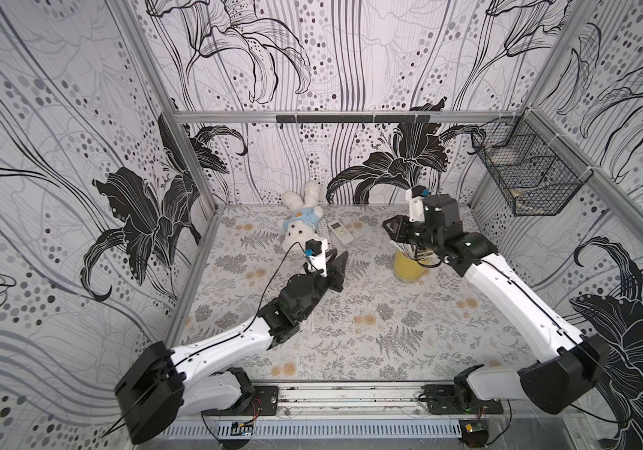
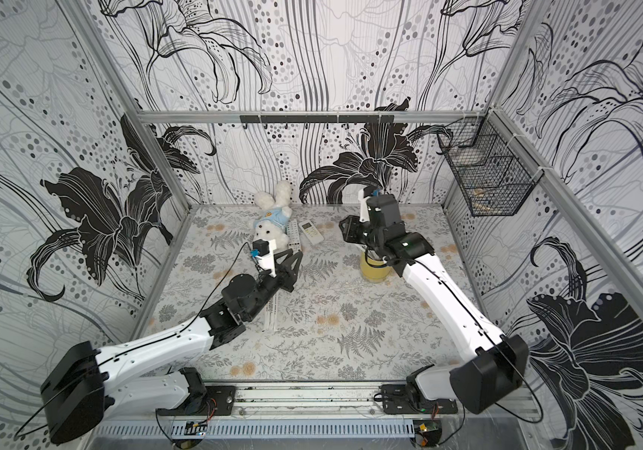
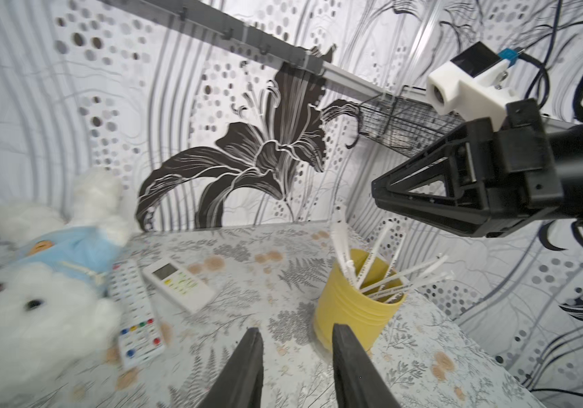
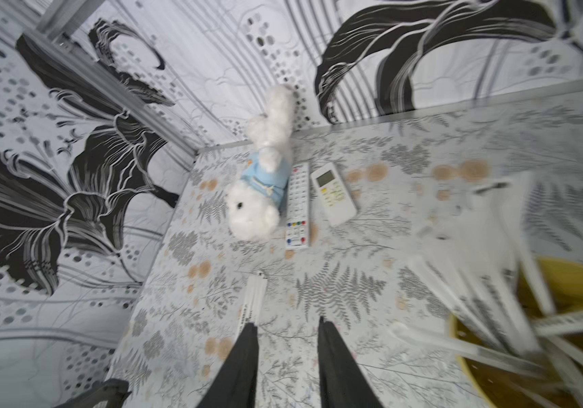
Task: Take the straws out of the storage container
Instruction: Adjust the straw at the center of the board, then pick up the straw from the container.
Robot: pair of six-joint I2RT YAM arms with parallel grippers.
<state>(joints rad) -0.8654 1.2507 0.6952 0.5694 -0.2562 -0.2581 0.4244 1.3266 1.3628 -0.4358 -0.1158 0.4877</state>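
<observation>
Table [image 1: 370, 343]: walled left, far, right; open room at centre and near side. Keep carries there. Right wall [image 1: 619, 218] close behind right arm [image 1: 514, 300]: little elbow room.

Right gripper [image 4: 287, 323]: above storage container [image 3: 350, 311], tips past its left side; jaws spread, nothing between. Left gripper [image 3: 297, 328]: raised, left of container, apart from it; jaws spread, empty.

Plush rabbit [image 1: 299, 224] + two remotes [image 4: 298, 205]: far-left, just beyond left gripper. Risk: sweep or knock on a wide swing. Route toward near side instead.

Container: upright, right of centre, toward far side. Prob. light, tall for its base. Risk: tip-over or slide. Cause: jaw contact w/ rim, or sideways pull on leaning sticks. Descend vertically; lift straight up.

Straws [image 3: 345, 258]: most in container, fanned out, ends above rim. Loose straws [image 4: 254, 300]: flat on table, left of centre, partly under left arm [image 1: 226, 345]. Risk: partial grip, dropped or bent sticks. Cause: fan too wide for one closure. Take a small cluster per pass. Avoid pressing left arm onto loose ones.
</observation>
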